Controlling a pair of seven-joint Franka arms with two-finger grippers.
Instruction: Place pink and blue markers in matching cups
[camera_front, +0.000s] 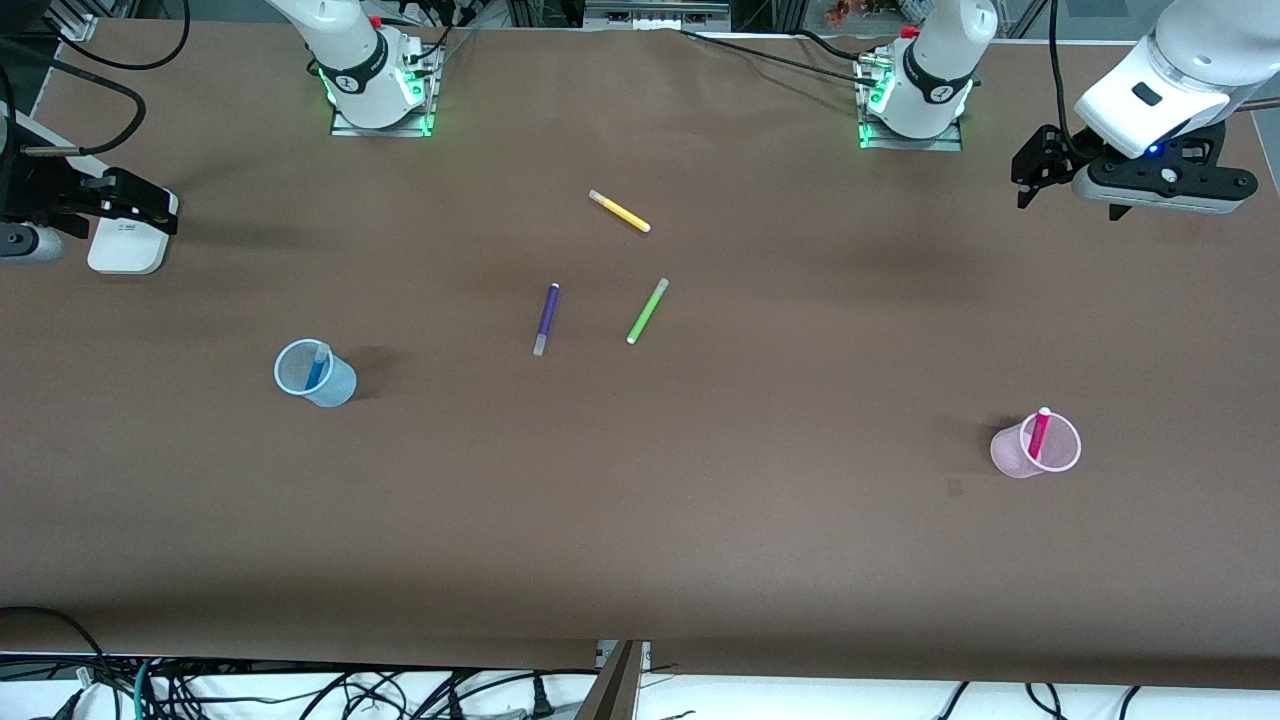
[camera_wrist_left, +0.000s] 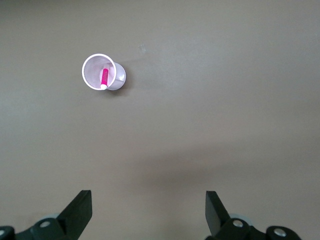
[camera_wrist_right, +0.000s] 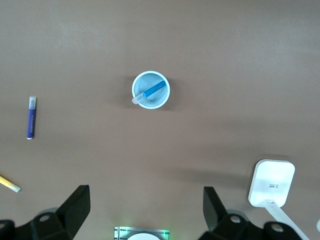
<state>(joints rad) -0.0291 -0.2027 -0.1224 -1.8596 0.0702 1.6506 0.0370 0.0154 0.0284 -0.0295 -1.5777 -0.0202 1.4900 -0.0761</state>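
The pale blue cup (camera_front: 336, 391) stands upright toward the right arm's end of the table, with the blue marker (camera_front: 317, 367) leaning inside it. The pale pink cup (camera_front: 1008, 456) stands toward the left arm's end, nearer the front camera, and holds the pink marker (camera_front: 1039, 433). My left gripper (camera_front: 1030, 190) hangs open and empty high over the table near its own base; its wrist view shows the pink cup (camera_wrist_left: 119, 80) and pink marker (camera_wrist_left: 104, 78) well away from the left gripper (camera_wrist_left: 148, 210). My right gripper (camera_wrist_right: 146, 207) is open and empty, away from the blue cup (camera_wrist_right: 161, 100) and blue marker (camera_wrist_right: 152, 90).
A purple pen (camera_front: 546, 318), a green pen (camera_front: 647, 311) and a yellow pen (camera_front: 620, 211) lie loose mid-table. A white box (camera_front: 125, 245) sits under the right gripper (camera_front: 150, 205) at the table's edge. The arm bases (camera_front: 380, 95) stand along the back.
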